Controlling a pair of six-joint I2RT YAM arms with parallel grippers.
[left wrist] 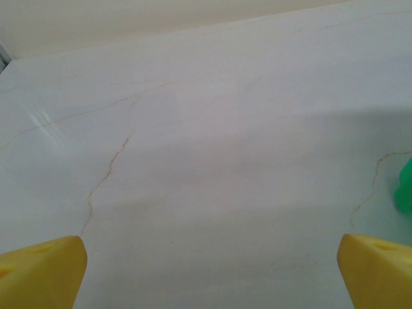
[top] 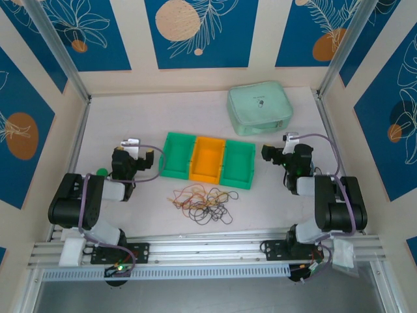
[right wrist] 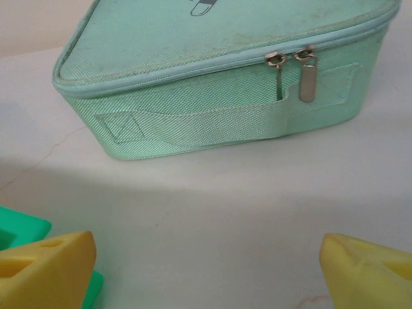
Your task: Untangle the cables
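Top view, 12 o'clock = away from the arm bases.

Cables (top: 201, 203): one loose heap of black, orange and pale yellow loops on the table (top: 130, 117). It lies at 6 o'clock of the row of three bins (top: 207, 160) (green, orange, green), just apart from their near edge, midway between the arms.

Open room: bare table all round the heap, out to the arms at 9 and 3 o'clock and to the mounting rail (top: 208, 251) at 6 o'clock. Walls close the table at 9, 12 and 3 o'clock.

Left gripper (top: 148, 156): at 10 o'clock of the heap, just beside the left end of the bins. In the left wrist view the left gripper (left wrist: 209, 273) has its jaws spread wide over bare veined table, with nothing between them.

Right gripper (top: 268, 153): at 2 o'clock of the heap, near the right end of the bins. In the right wrist view the right gripper (right wrist: 207, 270) is likewise spread wide and empty. A mint pouch (top: 258, 107) sits at 12 o'clock of it, apart from the bins.

Hidden or unclear:
- The strands cross too often to count or trace, and no ends can be made out.
- Left wrist view: a green blur at the 3 o'clock edge is cut off and cannot be identified.
- Right wrist view: the top of the pouch (right wrist: 212, 96) is cut by the frame. A corner of the bins (right wrist: 19, 228) at 8 o'clock is partly behind a yellow finger.
- Both wrist views: the fingers (left wrist: 42, 270) are cropped by the lower edge.
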